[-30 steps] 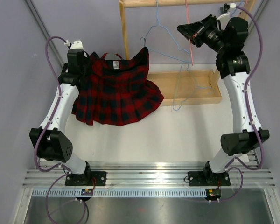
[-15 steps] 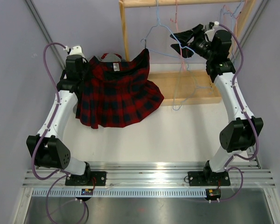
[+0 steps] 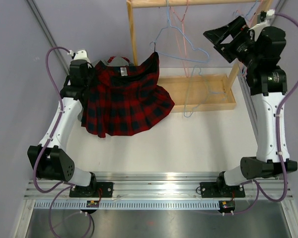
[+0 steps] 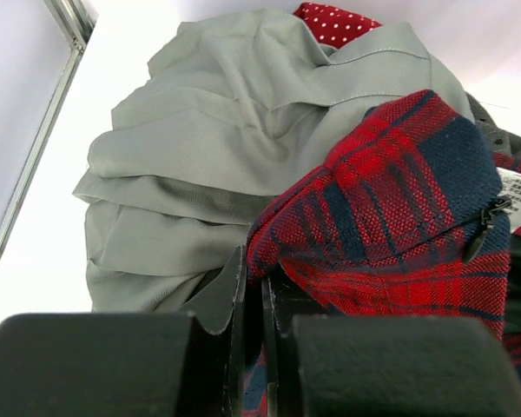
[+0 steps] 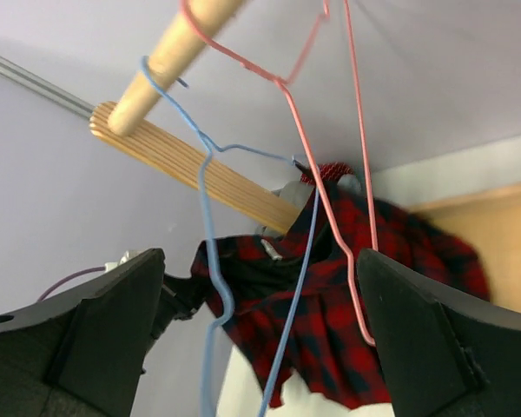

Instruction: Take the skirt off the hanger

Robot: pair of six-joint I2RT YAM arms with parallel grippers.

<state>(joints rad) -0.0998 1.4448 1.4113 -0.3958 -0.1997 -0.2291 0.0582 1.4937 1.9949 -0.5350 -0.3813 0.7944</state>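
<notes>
red plaid skirt (image 3: 124, 99) looks soft, light, floppy; best held at its waistband (image 3: 131, 67), where left fingers (image 4: 113, 365) clamp it; right fingers (image 5: 95, 330) gape empty.

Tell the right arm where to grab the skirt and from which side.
Grip the raised waistband corner of the skirt, coming from the right. It stands up as a narrow peak on the side facing the open right gripper, while the left gripper is shut on the opposite waistband end. Likely the easiest edge to pinch.
</notes>
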